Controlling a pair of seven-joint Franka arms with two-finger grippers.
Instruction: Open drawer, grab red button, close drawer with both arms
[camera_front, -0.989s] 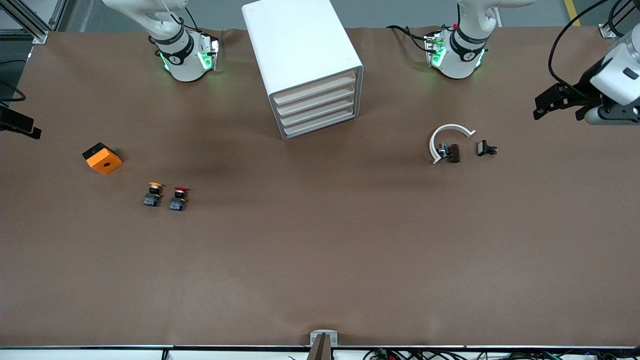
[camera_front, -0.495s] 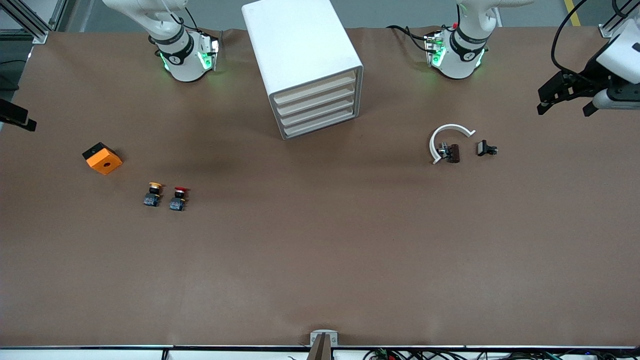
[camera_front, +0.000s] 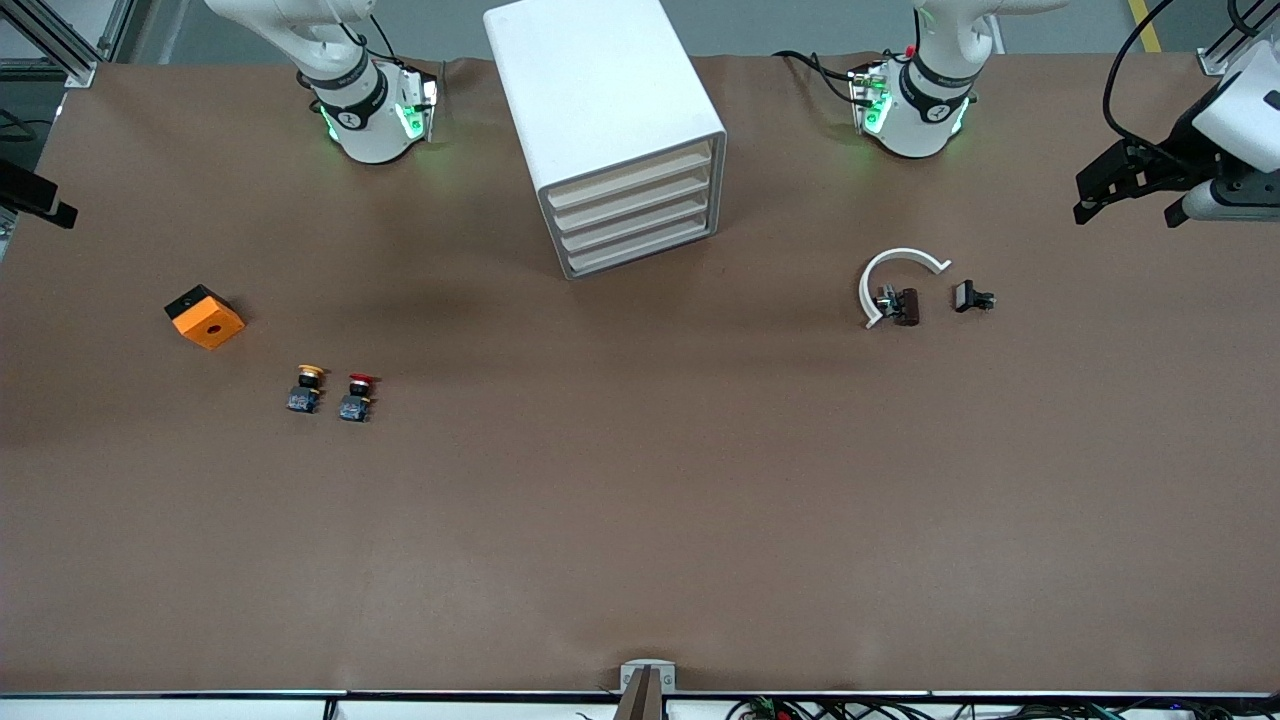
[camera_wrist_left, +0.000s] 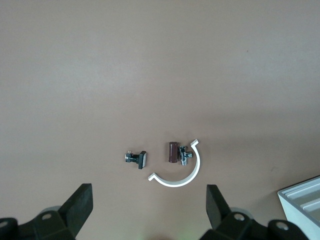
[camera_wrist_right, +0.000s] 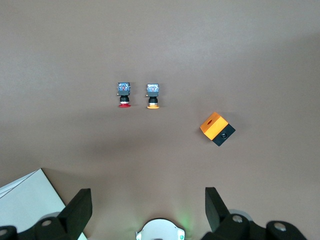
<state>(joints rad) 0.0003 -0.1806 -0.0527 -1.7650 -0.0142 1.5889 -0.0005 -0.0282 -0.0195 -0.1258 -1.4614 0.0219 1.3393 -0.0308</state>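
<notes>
The red-capped button (camera_front: 357, 396) stands on the brown table toward the right arm's end, beside a like button with a yellow-orange cap (camera_front: 306, 389). It also shows in the right wrist view (camera_wrist_right: 124, 94). The white drawer cabinet (camera_front: 610, 140) stands between the two arm bases with all its drawers shut. My right gripper (camera_front: 40, 200) hangs open and empty high over the table's edge at the right arm's end; its wrist view shows it (camera_wrist_right: 147, 206) wide open. My left gripper (camera_front: 1120, 195) hangs open and empty over the table's other end, as in its wrist view (camera_wrist_left: 148, 205).
An orange cube with a hole (camera_front: 204, 316) lies near the buttons, farther from the front camera. A white C-shaped ring (camera_front: 895, 275), a brown piece (camera_front: 906, 306) and a small black clip (camera_front: 972, 297) lie toward the left arm's end.
Both grippers have drifted toward the base side of the table, each at its own end. Nothing on the table has moved.
</notes>
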